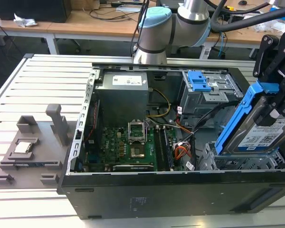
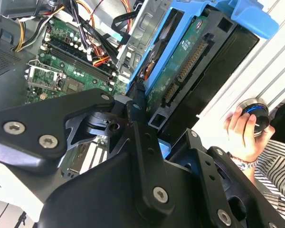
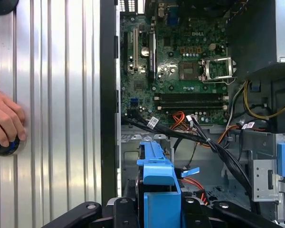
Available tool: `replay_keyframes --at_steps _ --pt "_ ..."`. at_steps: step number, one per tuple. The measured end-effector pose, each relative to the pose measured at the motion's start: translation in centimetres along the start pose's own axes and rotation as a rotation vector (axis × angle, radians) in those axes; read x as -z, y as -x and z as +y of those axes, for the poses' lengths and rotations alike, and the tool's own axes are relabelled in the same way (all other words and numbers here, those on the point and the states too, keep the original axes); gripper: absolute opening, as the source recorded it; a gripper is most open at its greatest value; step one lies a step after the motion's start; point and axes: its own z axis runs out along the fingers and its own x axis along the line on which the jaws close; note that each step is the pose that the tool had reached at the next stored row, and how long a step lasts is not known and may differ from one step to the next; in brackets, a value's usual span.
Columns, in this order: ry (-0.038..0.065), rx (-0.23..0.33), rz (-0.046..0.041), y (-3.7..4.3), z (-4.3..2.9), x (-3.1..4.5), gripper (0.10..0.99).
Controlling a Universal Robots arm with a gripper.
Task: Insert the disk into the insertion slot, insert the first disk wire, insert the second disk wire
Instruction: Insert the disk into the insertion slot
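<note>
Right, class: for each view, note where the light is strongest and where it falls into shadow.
Exterior view: even light, the ribbed table pale, the case's front wall dark. First wrist view: the table glares beside the dimmer motherboard. Second wrist view: the table washes out white behind the disk.

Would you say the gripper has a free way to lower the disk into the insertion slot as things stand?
Probably yes. The gripper holds the disk tilted just above the insertion slot, whose top looks open; the black cable bundle runs close beside it and might snag.
</note>
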Motion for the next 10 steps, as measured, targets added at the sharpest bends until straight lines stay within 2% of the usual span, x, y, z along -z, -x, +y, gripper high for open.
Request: replay_keyframes --at_steps 10 --pt "0.000 0.000 0.0000 0.00 -0.03 -0.67 0.365"
